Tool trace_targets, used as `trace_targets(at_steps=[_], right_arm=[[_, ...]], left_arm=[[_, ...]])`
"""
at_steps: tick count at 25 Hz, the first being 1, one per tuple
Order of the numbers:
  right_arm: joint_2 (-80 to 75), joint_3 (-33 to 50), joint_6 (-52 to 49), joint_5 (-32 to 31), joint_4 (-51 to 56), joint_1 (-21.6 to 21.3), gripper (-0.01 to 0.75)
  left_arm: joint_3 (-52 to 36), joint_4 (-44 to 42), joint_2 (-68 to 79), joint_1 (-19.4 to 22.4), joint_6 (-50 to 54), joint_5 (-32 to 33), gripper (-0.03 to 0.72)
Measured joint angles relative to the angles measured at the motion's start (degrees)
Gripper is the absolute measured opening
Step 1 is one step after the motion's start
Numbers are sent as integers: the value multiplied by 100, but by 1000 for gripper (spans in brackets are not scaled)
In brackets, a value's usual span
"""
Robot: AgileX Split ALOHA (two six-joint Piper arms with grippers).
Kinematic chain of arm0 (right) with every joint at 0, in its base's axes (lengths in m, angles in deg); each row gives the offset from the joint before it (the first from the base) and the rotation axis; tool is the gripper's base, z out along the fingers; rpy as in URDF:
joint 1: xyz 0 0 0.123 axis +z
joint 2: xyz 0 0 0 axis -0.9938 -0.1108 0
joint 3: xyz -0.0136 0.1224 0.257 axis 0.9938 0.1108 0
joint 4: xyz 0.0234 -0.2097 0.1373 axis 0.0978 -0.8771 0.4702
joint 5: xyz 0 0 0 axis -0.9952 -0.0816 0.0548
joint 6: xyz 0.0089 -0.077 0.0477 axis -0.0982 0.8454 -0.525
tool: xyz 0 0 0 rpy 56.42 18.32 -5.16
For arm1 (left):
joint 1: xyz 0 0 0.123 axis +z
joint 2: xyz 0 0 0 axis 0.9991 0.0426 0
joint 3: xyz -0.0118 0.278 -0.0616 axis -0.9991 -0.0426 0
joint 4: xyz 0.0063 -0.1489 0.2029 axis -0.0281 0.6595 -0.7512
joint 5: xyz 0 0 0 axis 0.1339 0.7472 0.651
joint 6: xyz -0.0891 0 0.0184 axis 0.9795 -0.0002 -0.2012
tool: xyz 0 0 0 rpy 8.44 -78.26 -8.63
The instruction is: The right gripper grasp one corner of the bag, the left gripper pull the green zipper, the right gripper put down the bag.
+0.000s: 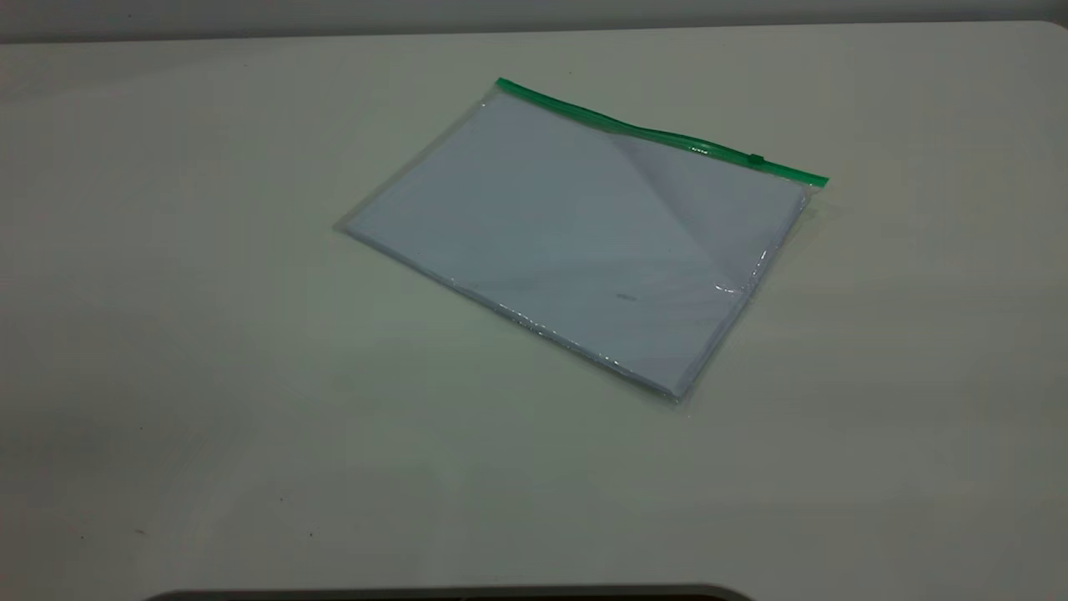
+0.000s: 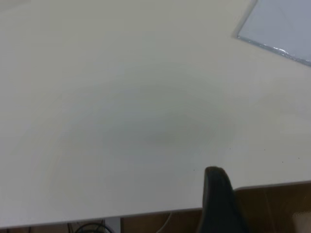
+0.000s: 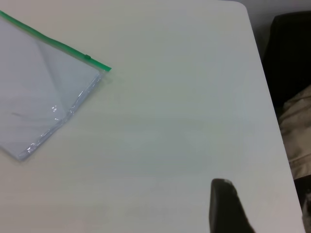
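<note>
The bag [image 1: 576, 242] lies flat on the white table [image 1: 209, 334], a clear pouch with pale sheets inside. The green zipper [image 1: 651, 132] runs along its far edge, with the slider tab [image 1: 756, 159] near the right end. Neither gripper shows in the exterior view. In the left wrist view my left gripper [image 2: 215, 172] appears as one black tip with no gap, above the table's near edge and far from the bag's corner [image 2: 282, 26]. In the right wrist view my right gripper [image 3: 221, 184] is likewise one dark tip, well away from the bag [image 3: 39, 97], its zipper [image 3: 53, 42] and the slider [image 3: 88, 57].
The table's rounded far right corner [image 3: 240, 6] shows in the right wrist view, with dark and tan things [image 3: 296, 97] beyond that edge. A brown floor [image 2: 272, 204] lies below the near edge in the left wrist view.
</note>
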Motion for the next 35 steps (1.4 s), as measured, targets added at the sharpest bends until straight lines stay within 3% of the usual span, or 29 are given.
trace_targets(at_steps=[8, 13, 19, 25, 35], right_arm=[[-714, -74, 261, 220, 184, 0, 400], [-2379, -109, 776, 1393, 740, 0, 411], [-4484, -109, 1418, 2850, 1529, 0, 470], [-6584, -143, 2700, 4264, 3078, 0, 479], [-10046, -1629, 6091, 4351, 6722, 0, 479]], left_arm=[[227, 89, 726, 0, 346, -418, 520], [644, 376, 2465, 0, 66, -1480, 520], [1275, 1084, 4460, 0, -1029, -2385, 520], [1602, 2177, 6116, 0, -2446, -3148, 520], [2168, 4173, 8166, -6, -4432, -3505, 520]])
